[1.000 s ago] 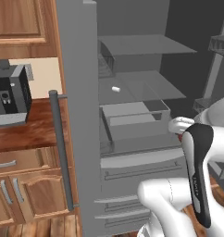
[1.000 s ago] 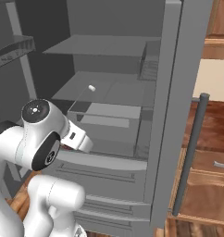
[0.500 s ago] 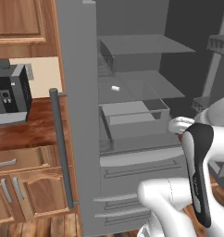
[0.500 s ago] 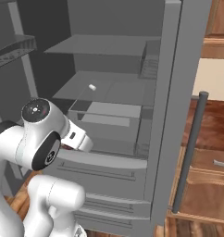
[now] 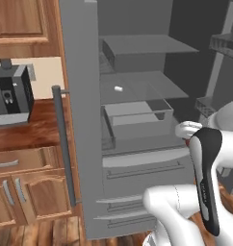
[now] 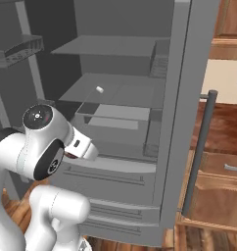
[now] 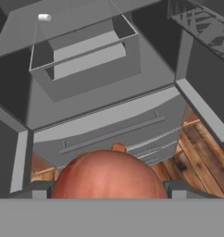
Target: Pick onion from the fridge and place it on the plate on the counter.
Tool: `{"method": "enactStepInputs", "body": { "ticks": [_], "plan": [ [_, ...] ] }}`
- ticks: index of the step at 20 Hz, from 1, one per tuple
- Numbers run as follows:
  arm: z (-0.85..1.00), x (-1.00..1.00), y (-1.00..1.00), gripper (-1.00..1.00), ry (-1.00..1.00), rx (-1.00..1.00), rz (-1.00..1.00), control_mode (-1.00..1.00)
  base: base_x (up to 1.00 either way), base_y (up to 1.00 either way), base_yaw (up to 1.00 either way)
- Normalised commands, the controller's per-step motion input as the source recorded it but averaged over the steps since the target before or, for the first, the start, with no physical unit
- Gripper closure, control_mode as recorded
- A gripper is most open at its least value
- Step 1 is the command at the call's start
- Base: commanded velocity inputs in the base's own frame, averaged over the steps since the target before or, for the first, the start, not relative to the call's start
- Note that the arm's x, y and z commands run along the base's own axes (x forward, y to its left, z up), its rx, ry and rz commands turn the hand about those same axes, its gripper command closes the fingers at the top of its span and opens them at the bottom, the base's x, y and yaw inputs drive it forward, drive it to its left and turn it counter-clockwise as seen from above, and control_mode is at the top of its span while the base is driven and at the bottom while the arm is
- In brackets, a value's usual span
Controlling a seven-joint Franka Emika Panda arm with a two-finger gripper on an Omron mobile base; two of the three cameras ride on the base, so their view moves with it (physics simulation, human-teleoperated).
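Claw: bottom centre of the hand view, two dark fingertips closed against either side of the onion, which bulges between them as a reddish-brown dome. Held clear of the shelves; nothing touches it from below.

Onion, second sighting: a small red patch beside the white wrist in the left base view, right of centre, in front of the drawers.

Fridge: door open, grey shelves and a pulled-out drawer in the upper half of the hand view; lower drawer fronts just above the onion. A tiny white stub lies on the shelf, upper left.

Bar handle: vertical, right of centre in the right base view.

Counter: dark wood, left edge of the left base view, carrying a grey-black appliance.

Step in hand: onion picked and out of the fridge; carrying begins. Next move calls for backing away from the fridge and swinging towards the counter to find the plate, keeping the grip firm on a round, roll-prone load.
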Motion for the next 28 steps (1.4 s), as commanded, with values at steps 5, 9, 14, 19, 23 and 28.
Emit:
{"method": "enactStepInputs", "body": {
  "ticks": [5,9,14,19,23,28],
  "plan": [
    [0.0,0.0,0.0,1.0,0.0,0.0,0.0,1.0,-0.34,0.0,0.0],
    [0.0,0.0,0.0,1.0,0.0,0.0,0.0,1.0,-0.36,0.0,0.0],
    [0.0,0.0,0.0,1.0,0.0,0.0,0.0,1.0,-0.4,0.0,0.01],
    [0.0,0.0,0.0,1.0,0.0,0.0,0.0,1.0,-0.39,0.0,0.02],
    [0.0,0.0,0.0,1.0,0.0,0.0,0.0,1.0,-0.34,0.01,0.03],
    [0.0,0.0,0.0,1.0,0.0,0.0,0.0,1.0,-0.38,0.0,0.07]
  ]
}}
